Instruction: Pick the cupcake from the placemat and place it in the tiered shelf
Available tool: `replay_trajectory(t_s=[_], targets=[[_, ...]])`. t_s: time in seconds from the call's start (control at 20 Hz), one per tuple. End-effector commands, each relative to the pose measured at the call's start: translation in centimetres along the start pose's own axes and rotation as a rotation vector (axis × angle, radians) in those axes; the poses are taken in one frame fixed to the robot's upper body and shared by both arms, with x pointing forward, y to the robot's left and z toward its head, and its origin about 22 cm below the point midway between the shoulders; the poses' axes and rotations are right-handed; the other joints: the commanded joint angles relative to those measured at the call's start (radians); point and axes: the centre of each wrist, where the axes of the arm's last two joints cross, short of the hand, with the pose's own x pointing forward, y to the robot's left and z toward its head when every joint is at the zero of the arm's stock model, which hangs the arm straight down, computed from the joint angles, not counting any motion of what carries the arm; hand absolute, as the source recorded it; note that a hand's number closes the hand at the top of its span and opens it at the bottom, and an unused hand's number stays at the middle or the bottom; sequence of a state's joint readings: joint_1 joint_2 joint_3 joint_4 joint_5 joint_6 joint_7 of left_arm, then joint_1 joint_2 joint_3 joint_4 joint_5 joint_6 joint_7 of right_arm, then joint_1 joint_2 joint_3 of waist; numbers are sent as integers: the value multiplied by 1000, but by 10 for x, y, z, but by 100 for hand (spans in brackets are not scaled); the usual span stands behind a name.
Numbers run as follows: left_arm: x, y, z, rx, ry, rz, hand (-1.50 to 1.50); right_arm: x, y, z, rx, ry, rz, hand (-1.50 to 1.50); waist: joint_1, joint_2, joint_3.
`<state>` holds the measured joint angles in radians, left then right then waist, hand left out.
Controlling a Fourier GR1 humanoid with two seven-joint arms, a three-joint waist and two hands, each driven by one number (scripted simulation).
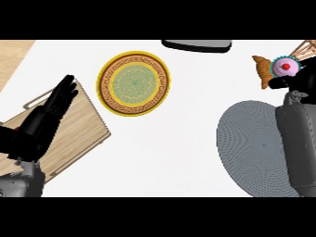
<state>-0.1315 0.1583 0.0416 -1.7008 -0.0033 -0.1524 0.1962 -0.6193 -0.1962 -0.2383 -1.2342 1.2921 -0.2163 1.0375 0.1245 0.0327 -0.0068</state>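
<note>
A: First, at 9 o'clock of the view?

B: Left hand (41, 118), fingers straight and relaxed, holding nothing. Resting over a wooden board (85, 134). Seems to take no part in the job now.

A: And nearer the centre?

B: Round plate (134, 83) with yellow rim, at 11 o'clock from the centre. Then, at 12 o'clock, the edge of a dark grey object (196, 45), cut off by the view; impossible to name.

A: Further right, the placemat?

B: Grey placemat (252, 139) at 4 o'clock, with the right forearm (300, 143) crossing above it. No cupcake on it.

A: Where to find the cupcake, then?

B: At 2 o'clock, off the placemat. Held by the right hand (311, 76), fingers curled round the cupcake (285, 67), pink top and teal ring showing. At 9 o'clock of it, a brown croissant (263, 71); touching or apart, cannot tell.

A: And the tiered shelf?

B: Wooden slats of the tiered shelf (314, 46) at 1 o'clock of the hand, very near. Only a corner visible.

A: How far along, by judgement?

B: Picking done, carrying almost done. Left to do: reach over a tier, set down, open the fingers. Not yet resting on any tier, as far as visible.
</note>
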Motion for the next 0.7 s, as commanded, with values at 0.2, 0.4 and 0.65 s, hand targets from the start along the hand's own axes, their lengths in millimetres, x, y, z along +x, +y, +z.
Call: replay_trajectory(t_s=[0.2,0.4,0.65], targets=[[0,-12,-8,-27,14,-1,0,91,-47,-5,-343,147,-72,150,9,9,4],[8,-4,-9,-14,-13,-15,0,124,-64,0,-418,168,-67,150,14,3,4],[0,4,-9,4,-1,-14,0,142,-84,-16,-441,189,-81,150,-5,5,5]])
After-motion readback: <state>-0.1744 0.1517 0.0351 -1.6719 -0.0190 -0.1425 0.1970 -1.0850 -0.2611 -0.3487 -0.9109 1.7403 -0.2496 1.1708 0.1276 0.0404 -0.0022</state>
